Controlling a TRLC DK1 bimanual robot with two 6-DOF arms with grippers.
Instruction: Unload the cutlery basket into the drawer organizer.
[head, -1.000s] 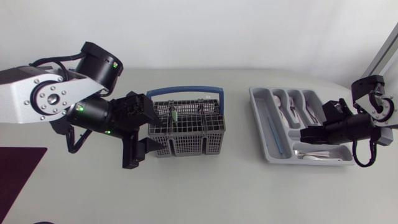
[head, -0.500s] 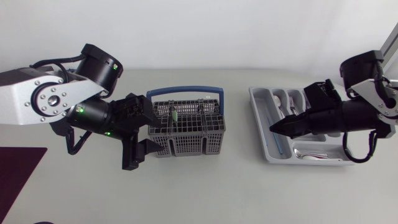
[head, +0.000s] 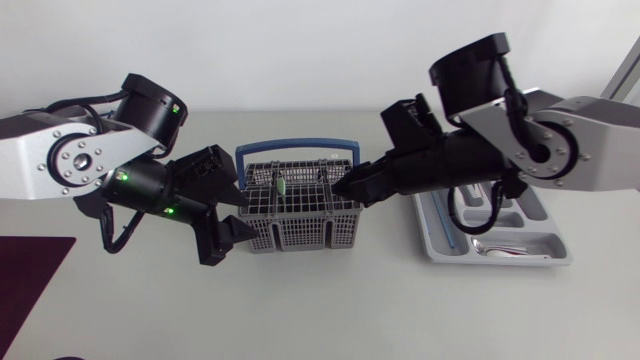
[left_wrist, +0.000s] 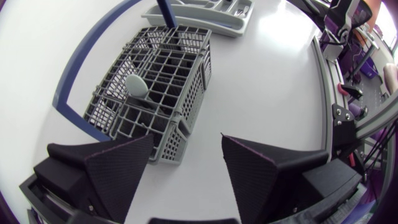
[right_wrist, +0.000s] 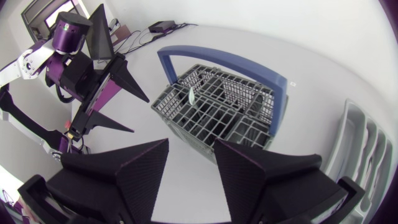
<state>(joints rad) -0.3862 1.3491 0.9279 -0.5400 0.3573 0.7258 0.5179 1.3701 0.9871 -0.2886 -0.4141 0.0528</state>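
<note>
Right gripper (head: 342, 187) now at basket (head: 300, 222), agape

Our L arm (head: 60, 160): silver-grey, screws, black joints, green LEDs.
Our R arm (head: 575, 150): same, black cable.
Fingers (left_wrist: 118, 168): matte black.

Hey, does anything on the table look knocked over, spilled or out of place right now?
Nothing stands out. The cutlery basket sits upright, and the drawer organizer lies flat with cutlery in its compartments. Nothing has spilled onto the table.

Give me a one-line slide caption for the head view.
Open left gripper at the left end of the cutlery basket, open right gripper at its right edge, drawer organizer alongside.
</note>
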